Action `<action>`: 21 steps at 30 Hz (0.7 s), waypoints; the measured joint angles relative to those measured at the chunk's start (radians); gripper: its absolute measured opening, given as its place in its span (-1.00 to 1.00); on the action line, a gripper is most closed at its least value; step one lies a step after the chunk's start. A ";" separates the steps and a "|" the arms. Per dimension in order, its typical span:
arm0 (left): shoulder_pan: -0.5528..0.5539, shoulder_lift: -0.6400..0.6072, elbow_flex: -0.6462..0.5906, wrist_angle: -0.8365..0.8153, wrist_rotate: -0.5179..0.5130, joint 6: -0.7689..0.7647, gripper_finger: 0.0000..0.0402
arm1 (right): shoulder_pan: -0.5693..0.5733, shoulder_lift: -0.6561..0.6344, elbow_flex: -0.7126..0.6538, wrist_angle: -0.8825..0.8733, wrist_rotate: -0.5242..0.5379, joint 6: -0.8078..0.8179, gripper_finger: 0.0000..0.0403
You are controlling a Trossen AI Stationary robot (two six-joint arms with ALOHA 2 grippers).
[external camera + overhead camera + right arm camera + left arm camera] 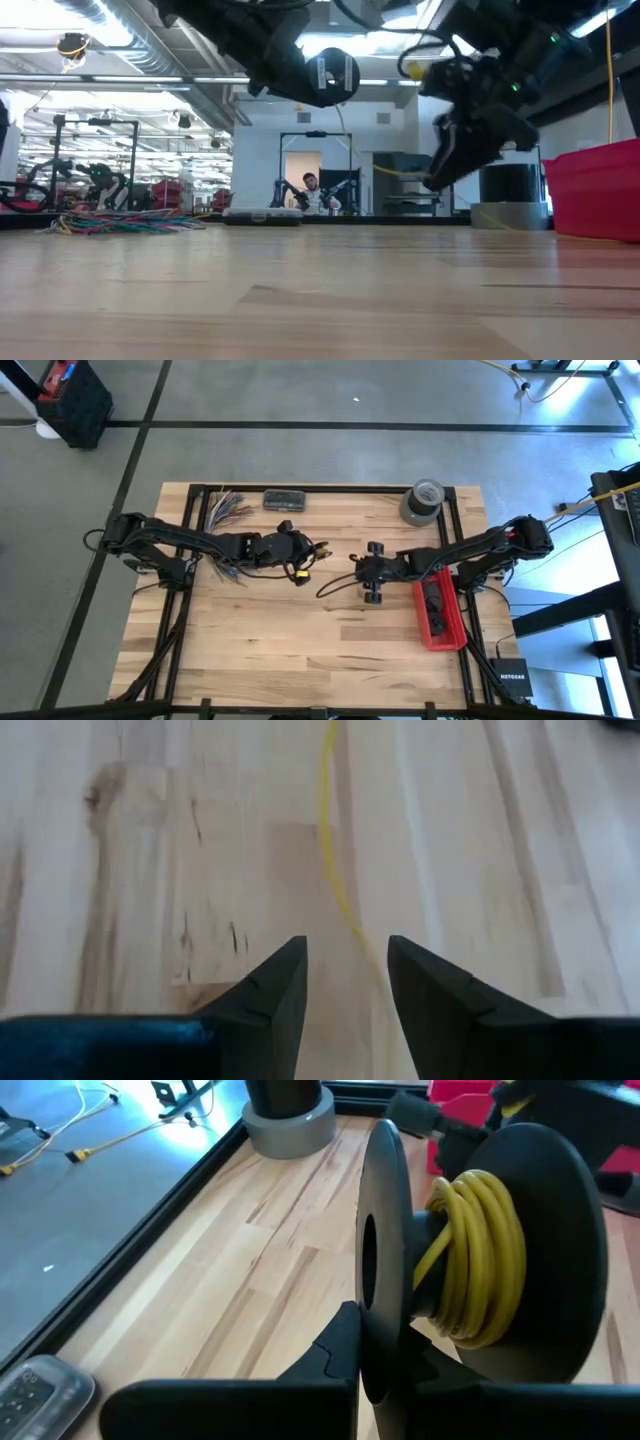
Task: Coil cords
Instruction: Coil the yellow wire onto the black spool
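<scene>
Right gripper (345, 982) first: its two dark fingers stand apart with bare wood showing between them, nothing held, and a thin yellow cord (330, 830) hangs above the boards just ahead of the tips. From above, that gripper (368, 572) hangs over the middle of the table (300, 650), its arm reaching back past the red bin (440, 610) at the table's right side. Over to the left gripper (298, 556), clamped on a black spool (480, 1260), and the wrist camera shows yellow cord wound in several turns around the spool's core between two black discs. A thin line of cord (335, 582) hangs in the air above the wood between the two grippers. At the far edge sit a roll of grey tape (422, 500), a small dark case (284, 500) and a bundle of multicoloured wires (228, 508).
</scene>
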 joint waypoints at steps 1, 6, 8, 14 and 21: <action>0.000 0.000 0.000 0.000 0.000 0.001 -1.00 | 0.000 0.000 -0.009 0.010 0.002 0.000 -0.28; 0.000 0.001 0.000 0.010 0.000 0.005 -1.00 | 0.000 -0.001 -0.029 0.010 0.051 -0.006 -0.29; 0.000 0.001 0.000 0.011 0.000 0.005 -1.00 | 0.000 0.000 -0.032 0.009 0.052 -0.010 -0.34; 0.000 0.001 0.000 0.011 0.000 0.005 -1.00 | 0.000 -0.001 -0.016 0.000 0.053 -0.020 -0.91; 0.000 0.002 0.000 -0.002 0.023 0.030 -1.00 | -0.018 -0.059 0.070 -0.160 0.259 -0.033 -0.94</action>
